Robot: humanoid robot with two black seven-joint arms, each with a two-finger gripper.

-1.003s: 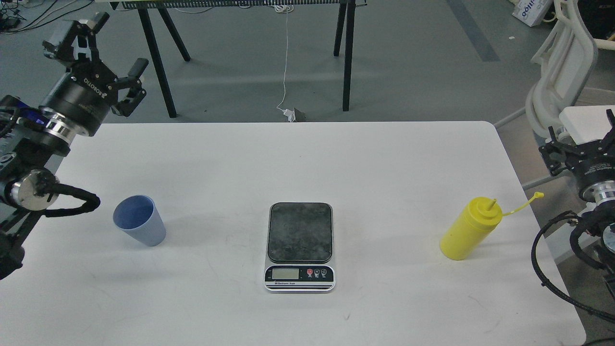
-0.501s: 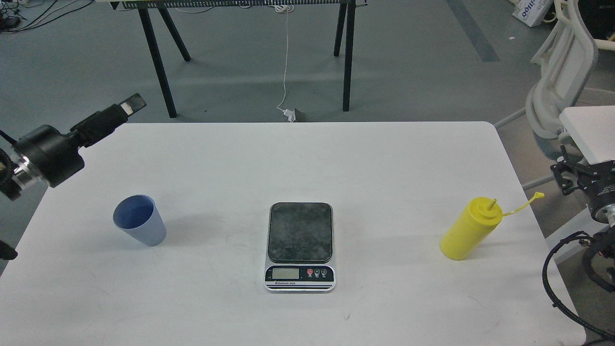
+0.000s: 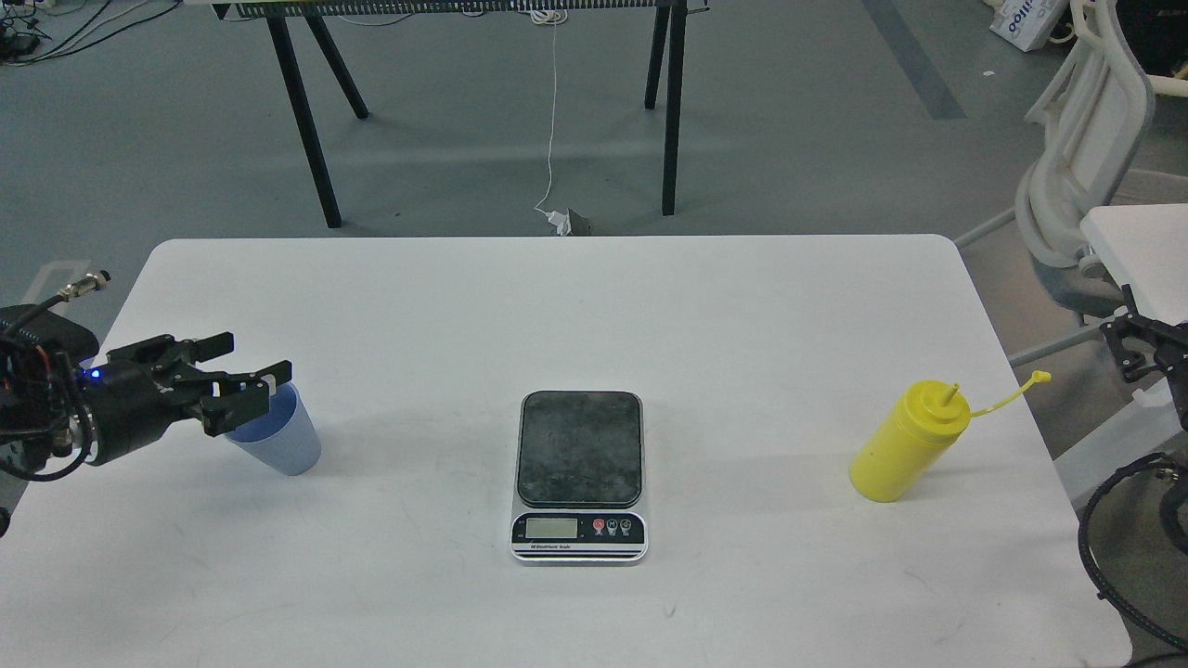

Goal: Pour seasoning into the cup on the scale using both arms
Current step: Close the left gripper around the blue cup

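Observation:
The light blue cup (image 3: 290, 440) stands upright on the white table (image 3: 742, 306) at the left. My left gripper (image 3: 243, 364) comes in low from the left, open, with its fingers over the cup's rim and left side; I cannot tell whether they touch it. The scale (image 3: 579, 468) lies in the middle, its dark plate bare. The yellow seasoning bottle (image 3: 902, 450) stands at the right, its cap hanging off on its tether. My right gripper (image 3: 1146, 345) is at the right edge, off the table and apart from the bottle, and only partly in view.
Black trestle legs (image 3: 306, 121) stand on the grey floor behind the table. A white chair (image 3: 1081, 139) and another white tabletop (image 3: 1142, 241) are at the far right. A white cable (image 3: 552, 111) hangs down behind.
My left arm has swung down from high at the back left to the cup, its fingers now at the rim. My right gripper has drawn back to the right. Cup, scale and bottle have not moved.

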